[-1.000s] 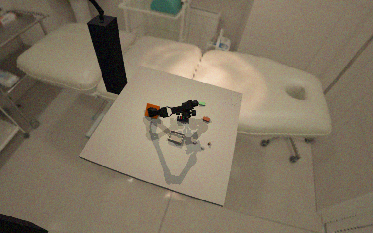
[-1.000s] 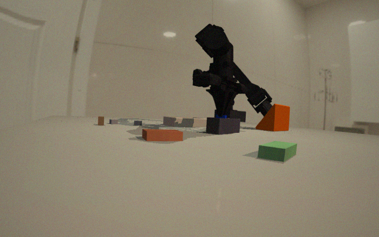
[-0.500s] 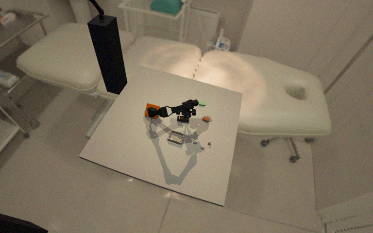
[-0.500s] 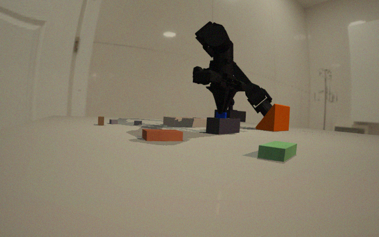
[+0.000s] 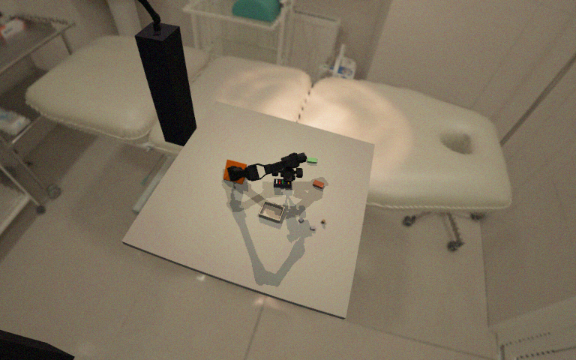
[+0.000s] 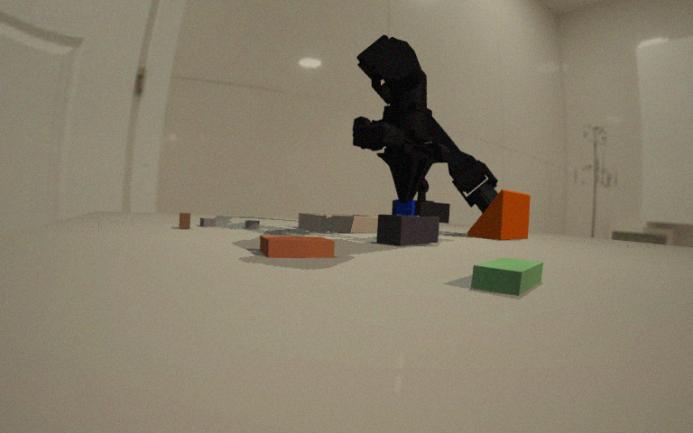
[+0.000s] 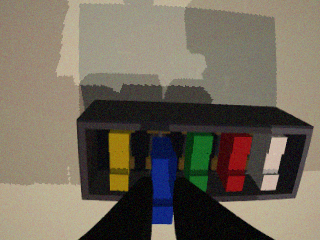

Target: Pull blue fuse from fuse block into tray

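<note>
My gripper [image 6: 404, 199] [image 7: 162, 187] is shut on the blue fuse [image 6: 404, 207] [image 7: 161, 172]. In the exterior view the fuse shows above the top edge of the dark fuse block [image 6: 407, 229] [image 7: 195, 114] [image 5: 282, 187]; whether its lower end is clear of the block is hard to tell. The yellow fuse [image 7: 119, 152], green fuse [image 7: 199, 152], red fuse [image 7: 236, 152] and white fuse [image 7: 274, 154] stand in the block. The tray [image 5: 260, 214] [image 6: 325, 223] appears empty and lies apart from the block, below it in the top view.
An orange wedge [image 5: 229, 165] [image 6: 513, 216] is by the arm's base. A red-orange block [image 5: 318, 184] [image 6: 297, 246] and a green block [image 5: 312, 160] [image 6: 495, 277] lie beyond the fuse block. A small brown block [image 5: 323, 221] [image 6: 184, 221] and two small grey pieces lie beyond the tray.
</note>
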### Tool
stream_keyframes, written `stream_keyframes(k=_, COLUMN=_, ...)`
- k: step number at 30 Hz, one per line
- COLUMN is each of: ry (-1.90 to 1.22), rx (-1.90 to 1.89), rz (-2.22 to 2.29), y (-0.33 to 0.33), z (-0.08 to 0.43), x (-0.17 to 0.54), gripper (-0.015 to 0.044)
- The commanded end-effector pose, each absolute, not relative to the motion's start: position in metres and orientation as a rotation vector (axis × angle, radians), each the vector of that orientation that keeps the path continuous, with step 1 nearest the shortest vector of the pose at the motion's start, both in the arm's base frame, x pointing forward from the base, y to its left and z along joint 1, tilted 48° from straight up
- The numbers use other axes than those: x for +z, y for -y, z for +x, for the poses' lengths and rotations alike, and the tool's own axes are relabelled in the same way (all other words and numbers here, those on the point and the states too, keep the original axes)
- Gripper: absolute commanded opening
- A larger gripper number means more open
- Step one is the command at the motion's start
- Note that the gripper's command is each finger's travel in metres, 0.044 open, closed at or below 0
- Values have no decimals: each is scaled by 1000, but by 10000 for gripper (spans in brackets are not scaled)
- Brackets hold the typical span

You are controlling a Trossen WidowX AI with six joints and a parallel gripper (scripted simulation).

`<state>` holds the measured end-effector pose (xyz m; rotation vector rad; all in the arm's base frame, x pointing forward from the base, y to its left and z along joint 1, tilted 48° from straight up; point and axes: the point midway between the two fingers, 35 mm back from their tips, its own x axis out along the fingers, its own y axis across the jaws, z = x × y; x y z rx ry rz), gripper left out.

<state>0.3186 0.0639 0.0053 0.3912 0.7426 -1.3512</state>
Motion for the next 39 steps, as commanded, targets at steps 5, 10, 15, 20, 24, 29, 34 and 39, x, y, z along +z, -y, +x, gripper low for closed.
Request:
stream_keyframes(k=5, ry=-742, rx=-1352, rz=399, y=-68, z=319, x=9, gripper=0)
stream_keyframes(k=10, ry=-742, rx=-1352, rz=399, y=-69, z=319, x=10, gripper=0)
stream_keyframes(k=15, ry=-742, rx=-1352, rz=398, y=-71, z=319, x=12, gripper=0)
stream_keyframes(k=20, ry=-742, rx=-1352, rz=398, y=-73, z=318, x=14, gripper=0)
stream_keyframes(k=24, ry=-742, rx=-1352, rz=397, y=-74, z=318, x=15, gripper=0)
stream_keyframes(k=29, ry=-742, rx=-1352, rz=397, y=-79, z=318, x=20, gripper=0)
stream_keyframes(k=34, ry=-743, rx=-1352, rz=397, y=-85, z=318, x=25, gripper=0)
stream_keyframes(k=39, ry=-743, rx=-1352, rz=397, y=-90, z=317, x=30, gripper=0)
